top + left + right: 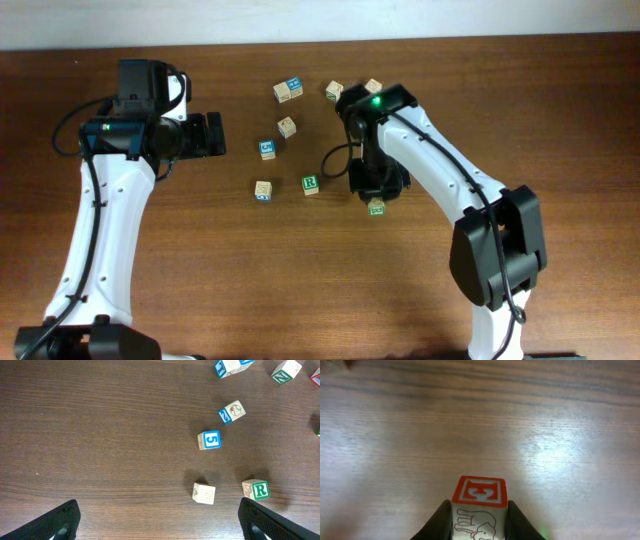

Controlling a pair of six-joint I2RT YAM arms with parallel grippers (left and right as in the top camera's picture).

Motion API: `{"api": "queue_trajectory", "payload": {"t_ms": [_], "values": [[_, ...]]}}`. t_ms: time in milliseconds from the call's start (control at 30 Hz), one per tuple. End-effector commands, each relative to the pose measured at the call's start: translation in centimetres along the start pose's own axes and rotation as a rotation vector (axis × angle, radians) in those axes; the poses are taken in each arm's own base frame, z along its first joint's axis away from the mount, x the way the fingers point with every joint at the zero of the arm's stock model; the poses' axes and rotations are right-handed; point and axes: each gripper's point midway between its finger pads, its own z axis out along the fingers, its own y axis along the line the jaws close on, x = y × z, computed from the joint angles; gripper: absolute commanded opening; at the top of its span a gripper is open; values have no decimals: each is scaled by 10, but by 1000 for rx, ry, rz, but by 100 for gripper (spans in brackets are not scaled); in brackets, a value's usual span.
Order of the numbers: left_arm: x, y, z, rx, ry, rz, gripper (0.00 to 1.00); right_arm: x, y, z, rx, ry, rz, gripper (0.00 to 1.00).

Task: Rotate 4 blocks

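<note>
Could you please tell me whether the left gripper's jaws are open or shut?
Open. The left gripper holds nothing; its jaws stand wide apart at the wrist view's lower corners.

The bench (480,410) was dark, grained wood with a soft sheen; the blocks (204,494) pale matt wood; the fingers (55,522) matt black plastic.

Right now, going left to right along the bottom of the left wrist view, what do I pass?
finger → pale tan block → green R block → other finger
</note>
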Motion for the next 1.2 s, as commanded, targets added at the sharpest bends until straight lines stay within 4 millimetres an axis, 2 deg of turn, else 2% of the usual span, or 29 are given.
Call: {"api": "queue_trajectory", "payload": {"t_ms": [0, 100, 200, 233, 367, 467, 567, 600, 667, 700, 767, 800, 867, 933, 1000, 1033, 1100, 1167], "values": [[-6, 2, -2, -7, -13, -11, 99, 23, -6, 34, 3, 94, -4, 23], [-6, 2, -2, -7, -14, -11, 99, 40, -6, 53, 28, 145, -21, 23], [-6, 2, -2, -7, -14, -11, 99, 36, 2, 59, 18, 113, -37, 24], [-6, 2, -2, -7, -13, -11, 99, 34, 2, 60, 14, 105, -37, 29], [-6, 2, -2, -7, -14, -11, 99, 34, 2, 72, 12, 99, -15, 32], [-6, 2, -2, -7, -14, -11, 99, 36, 1, 72, 15, 105, -15, 49], [-6, 2, -2, -7, -14, -11, 99, 34, 1, 71, 14, 102, -13, 50], [-6, 2, -2, -7, -14, -11, 99, 28, 0, 66, 3, 86, -7, 50], [-6, 2, -2, -7, -14, -11, 99, 2, 7, 36, -53, 11, -9, 49], [-6, 2, -2, -7, -14, -11, 99, -27, 23, 14, -115, -111, -21, 50], [-6, 2, -2, -7, -14, -11, 99, -61, 46, 4, -187, -263, -47, 54], [-6, 2, -2, -7, -14, -11, 99, -89, 73, 0, -240, -388, -94, 59], [-6, 2, -2, -7, -14, -11, 99, -109, 103, 9, -271, -474, -157, 60], [-6, 2, -2, -7, -14, -11, 99, -112, 125, 29, -269, -485, -260, 60], [-6, 2, -2, -7, -13, -11, 99, -106, 136, 43, -247, -470, -317, 60], [-6, 2, -2, -7, -14, -11, 99, -104, 137, 49, -233, -459, -322, 59], [-6, 2, -2, -7, -14, -11, 99, -101, 122, 55, -161, -438, -303, 49], [-6, 2, -2, -7, -13, -11, 99, -97, 119, 58, -151, -414, -285, 43]]}}
